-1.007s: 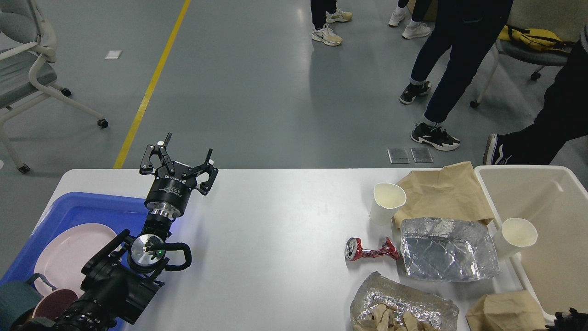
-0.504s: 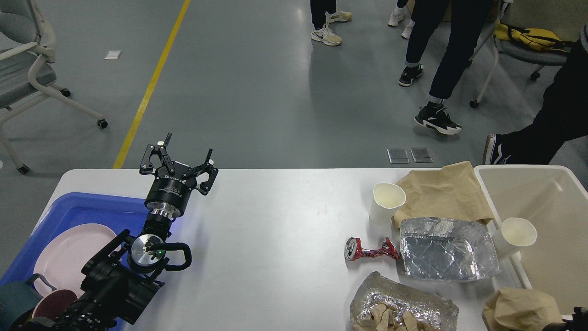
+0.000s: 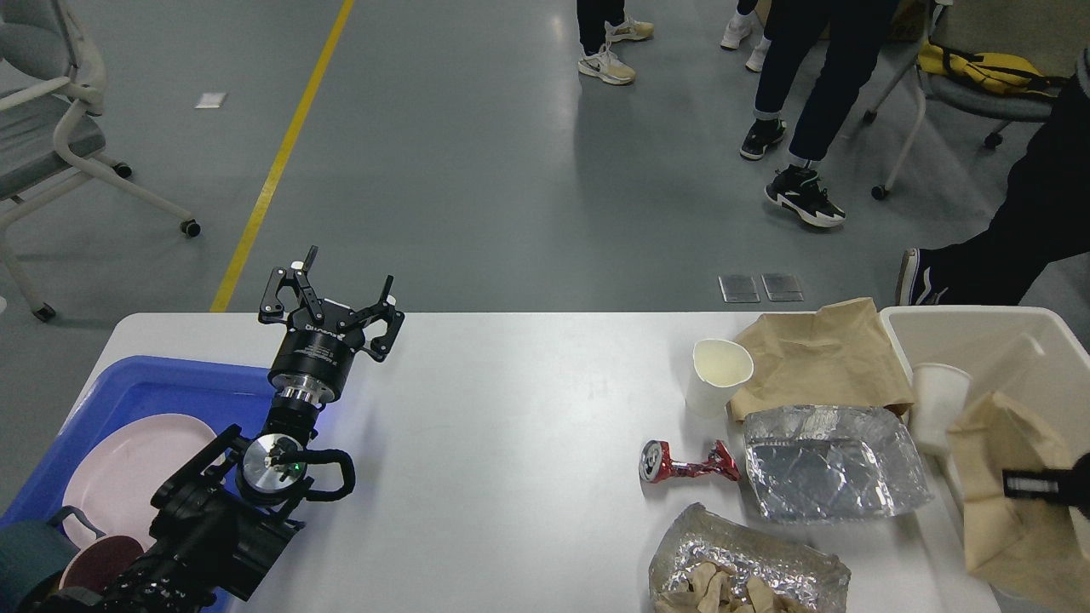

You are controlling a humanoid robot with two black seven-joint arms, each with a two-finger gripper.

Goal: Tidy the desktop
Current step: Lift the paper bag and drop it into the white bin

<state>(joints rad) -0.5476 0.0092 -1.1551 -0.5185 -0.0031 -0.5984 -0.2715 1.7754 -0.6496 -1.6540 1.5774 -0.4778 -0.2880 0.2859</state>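
The white desktop (image 3: 511,426) carries litter on its right side: an upright paper cup (image 3: 718,375), a crushed red can (image 3: 685,464), a foil container (image 3: 830,464), a foil wad with paper in it (image 3: 741,570) and a brown paper sheet (image 3: 822,358). My right gripper (image 3: 1026,484) comes in from the right edge, shut on a crumpled brown paper bag (image 3: 996,494) held up over the beige bin's (image 3: 979,328) near left wall. A second paper cup (image 3: 937,404) leans at that wall. My left gripper (image 3: 351,266) is open and holds nothing, raised over the desktop's far left.
A blue tray (image 3: 153,387) at the left holds a pink plate (image 3: 128,472), a dark red bowl (image 3: 102,570) and a teal cup (image 3: 25,562). People's legs and chairs stand on the floor beyond the table.
My right gripper has lifted the brown paper bag from the desktop's front right corner up and over the bin. The cup by the bin has tipped away toward the back. The left arm has not moved.
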